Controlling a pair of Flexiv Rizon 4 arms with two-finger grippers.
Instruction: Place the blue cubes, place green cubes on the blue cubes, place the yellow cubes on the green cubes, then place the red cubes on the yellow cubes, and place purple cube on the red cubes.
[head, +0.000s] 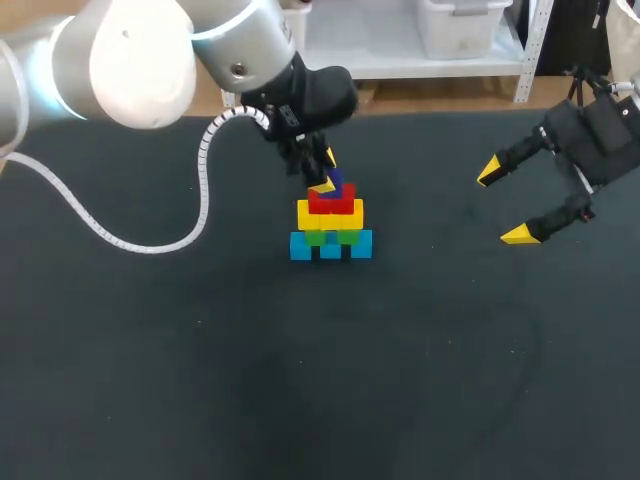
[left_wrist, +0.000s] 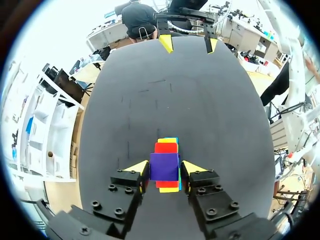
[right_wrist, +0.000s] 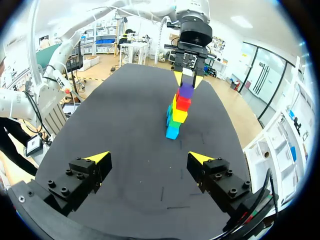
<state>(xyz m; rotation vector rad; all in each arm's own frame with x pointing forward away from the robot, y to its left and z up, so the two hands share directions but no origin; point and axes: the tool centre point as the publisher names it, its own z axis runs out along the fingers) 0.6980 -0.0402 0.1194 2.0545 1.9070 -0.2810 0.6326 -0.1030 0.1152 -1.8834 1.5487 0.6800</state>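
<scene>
As my left end effector (left_wrist: 165, 169) releases the purple cube (right_wrist: 186, 90) atop the red cubes (right_wrist: 183, 103), my right end effector (right_wrist: 149, 157) stands open.

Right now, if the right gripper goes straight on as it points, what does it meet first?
Either the cube stack or the table; depth is unclear, so I can't tell which it would touch first.

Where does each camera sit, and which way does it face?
Head view: above and behind, looking down on the table; left arm and right arm show.
Left wrist view: on the left wrist, looking down past the left pincer at the purple cube.
Right wrist view: on the right wrist, looking past the open right pincer toward the cube tower.
All share the cube tower.
</scene>
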